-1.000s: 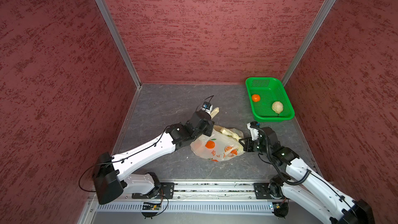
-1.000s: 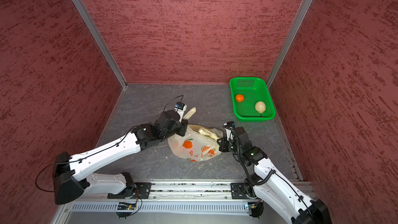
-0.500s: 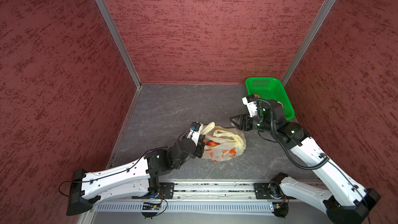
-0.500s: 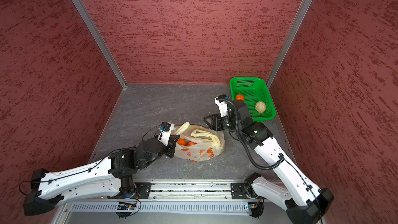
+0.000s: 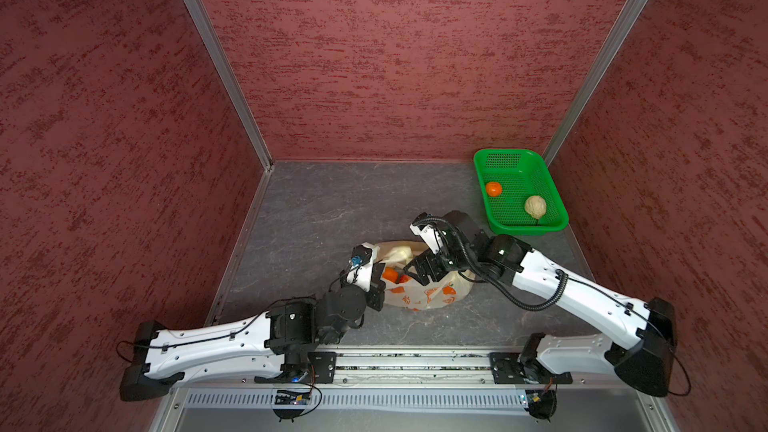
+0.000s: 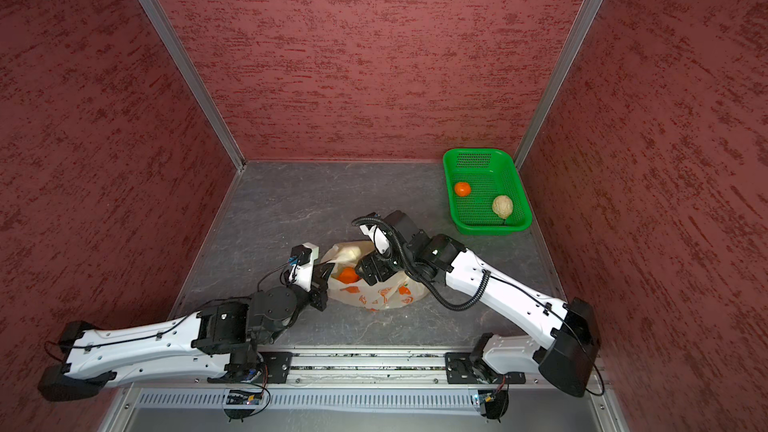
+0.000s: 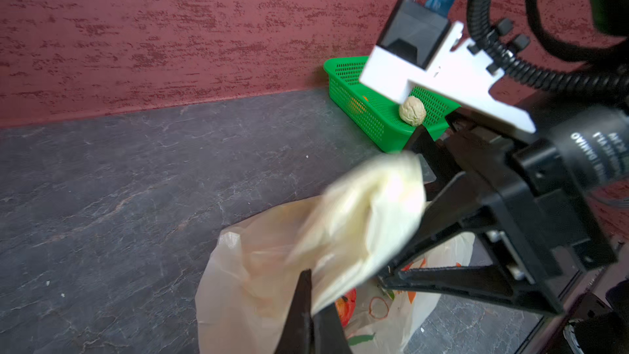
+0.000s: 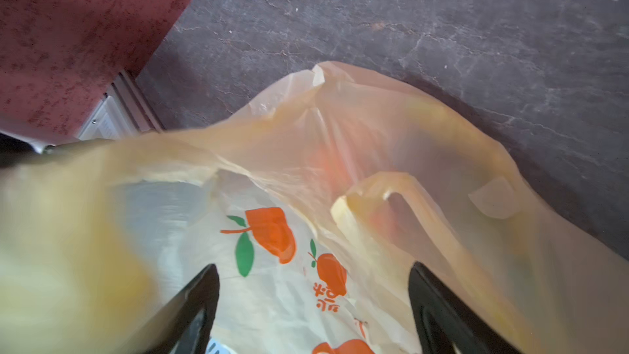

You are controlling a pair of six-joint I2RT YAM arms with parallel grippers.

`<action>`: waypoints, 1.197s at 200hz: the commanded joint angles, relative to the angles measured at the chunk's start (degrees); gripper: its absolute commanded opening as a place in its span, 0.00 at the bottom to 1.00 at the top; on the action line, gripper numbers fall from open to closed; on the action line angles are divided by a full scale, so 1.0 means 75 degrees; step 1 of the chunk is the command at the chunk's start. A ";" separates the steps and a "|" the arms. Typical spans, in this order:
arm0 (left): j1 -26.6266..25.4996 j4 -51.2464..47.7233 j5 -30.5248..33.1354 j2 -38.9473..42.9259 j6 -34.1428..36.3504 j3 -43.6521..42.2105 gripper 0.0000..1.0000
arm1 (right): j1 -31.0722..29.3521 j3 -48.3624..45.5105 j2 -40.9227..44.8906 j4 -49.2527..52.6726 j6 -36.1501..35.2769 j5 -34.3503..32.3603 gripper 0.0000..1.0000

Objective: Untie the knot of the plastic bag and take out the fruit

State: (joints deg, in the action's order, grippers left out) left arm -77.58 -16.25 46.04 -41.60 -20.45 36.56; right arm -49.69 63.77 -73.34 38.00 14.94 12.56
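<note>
The grey stone-look table (image 5: pixel 332 209) spreads beneath both my arms, with red walls closing it in. On it, near the front middle, lies the plastic bag (image 5: pixel 419 297), thin and cream with orange fruit and green leaves printed on it. Its mouth gapes upward in both top views. The green basket (image 5: pixel 519 176) sits in the far right corner, well apart from the bag.

My right pincer (image 8: pixel 313 267) hangs over the bag's mouth. It is released, its two black fingers spread wide with only printed film below them. A loose handle loop (image 8: pixel 391 195) lies just beyond one finger.

My left pincer (image 7: pixel 311 304) is at the bag's left edge, clenched, with the bag's cream handle strip caught at its tips. The strip is blurred, and I cannot tell whether any knot is in it.

Inside the bag, between my two pincers, shows an orange (image 5: pixel 390 274). In the basket rest a cream bumpy fruit (image 5: pixel 535 206) and a smaller orange fruit (image 5: pixel 493 189), apart from each other.
</note>
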 commanded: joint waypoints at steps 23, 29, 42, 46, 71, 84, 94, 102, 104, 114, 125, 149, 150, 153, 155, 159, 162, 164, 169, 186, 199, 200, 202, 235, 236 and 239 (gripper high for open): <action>-0.0253 -0.0040 0.0699 0.0066 -0.0334 0.0024 0.00 | -0.0085 -0.0098 0.0226 0.0260 -0.0448 -0.0814 0.94; -0.0293 -0.0037 0.0735 0.0035 -0.0381 0.0030 0.00 | -0.0134 -0.0053 0.0126 0.0308 -0.0602 -0.0921 0.95; -0.0394 -0.0025 0.0775 -0.0046 -0.0460 0.0049 0.00 | -0.0278 0.0067 -0.0148 0.0348 -0.0852 -0.1223 0.98; -0.0423 -0.0023 0.0795 -0.0072 -0.0484 0.0048 0.00 | -0.0330 0.0103 -0.0244 0.0348 -0.0914 -0.1355 0.98; -0.0678 -0.0116 0.1024 -0.0171 -0.0685 0.0115 0.00 | -0.0417 0.0282 -0.1018 0.0360 -0.1147 -0.2300 0.98; -0.0864 -0.0294 0.1230 -0.0182 -0.0910 0.0144 0.00 | -0.0417 0.0401 -0.1495 0.0301 -0.1186 -0.2835 0.98; -0.1022 -0.0464 0.1395 -0.0167 -0.1093 0.0153 0.00 | -0.0407 0.0558 -0.1834 0.0312 -0.1127 -0.3431 0.98; -0.1171 -0.0628 0.1545 -0.0180 -0.1272 0.0156 0.00 | -0.0395 0.0693 -0.2047 0.0301 -0.1130 -0.3876 0.98; -0.1204 -0.0653 0.1586 -0.0182 -0.1323 0.0154 0.00 | -0.0385 0.0728 -0.2084 0.0301 -0.1114 -0.3980 0.98; -0.1365 -0.0922 0.1733 -0.0189 -0.1580 0.0154 0.00 | -0.0267 0.0944 -0.2312 0.0346 -0.1036 -0.4508 0.98; -0.1545 -0.1181 0.1850 -0.0234 -0.1923 0.0132 0.00 | -0.0018 0.1147 -0.2492 0.0387 -0.0984 -0.4842 0.98; -0.1800 -0.1584 0.2052 -0.0376 -0.2556 0.0028 0.00 | 0.0747 0.1549 -0.2811 0.0504 -0.0760 -0.5481 0.98; -0.1804 -0.1595 0.2052 -0.0385 -0.2592 0.0021 0.00 | 0.0747 0.1556 -0.2821 0.0508 -0.0749 -0.5506 0.98; -0.1818 -0.1652 0.2063 -0.0409 -0.2679 0.0008 0.00 | 0.0887 0.1595 -0.2847 0.0511 -0.0734 -0.5557 0.99; -0.1816 -0.1688 0.2070 -0.0421 -0.2750 0.0000 0.00 | 0.0920 0.1622 -0.2861 0.0512 -0.0734 -0.5581 0.98; -0.1826 -0.1746 0.2084 -0.0464 -0.2862 -0.0018 0.00 | 0.1056 0.1674 -0.2889 0.0503 -0.0727 -0.5608 0.98; -0.1828 -0.1791 0.2087 -0.0486 -0.2937 -0.0026 0.00 | 0.1147 0.1707 -0.2895 0.0486 -0.0726 -0.5620 0.99; -0.1822 -0.1811 0.2102 -0.0511 -0.2981 -0.0044 0.00 | 0.1207 0.1737 -0.2908 0.0473 -0.0726 -0.5623 0.98; -0.1831 -0.1849 0.2120 -0.0553 -0.3106 -0.0053 0.00 | 0.1344 0.1777 -0.2910 0.0435 -0.0728 -0.5681 0.99; -0.1807 -0.1927 0.2264 -0.0661 -0.3394 -0.0104 0.00 | 0.1650 0.1939 -0.2940 0.0360 -0.0795 -0.5742 0.98; -0.1724 -0.1919 0.2277 -0.0697 -0.3461 -0.0092 0.00 | 0.1715 0.2040 -0.2983 0.0356 -0.0944 -0.5682 0.98; -0.1713 -0.1921 0.2270 -0.0692 -0.3461 -0.0093 0.00 | 0.1715 0.2054 -0.2983 0.0358 -0.0964 -0.5664 0.98; -0.1691 -0.1923 0.2251 -0.0694 -0.3473 -0.0084 0.00 | 0.1715 0.2067 -0.2992 0.0359 -0.1000 -0.5616 0.99; -0.0772 -0.2692 0.1269 -0.0623 -0.3913 0.0238 0.01 | 0.1685 0.1924 -0.2698 0.0153 -0.1109 -0.4530 0.98; -0.0722 -0.2718 0.1227 -0.0620 -0.3915 0.0254 0.02 | 0.1688 0.1914 -0.2688 0.0150 -0.1111 -0.4497 0.98; -0.0640 -0.2774 0.1125 -0.0601 -0.3889 0.0293 0.05 | 0.1671 0.1899 -0.2656 0.0149 -0.1092 -0.4421 0.99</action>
State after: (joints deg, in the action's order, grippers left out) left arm -86.87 -30.59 59.77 -46.87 -45.98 36.47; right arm -37.30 77.62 -94.80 40.40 6.90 -24.38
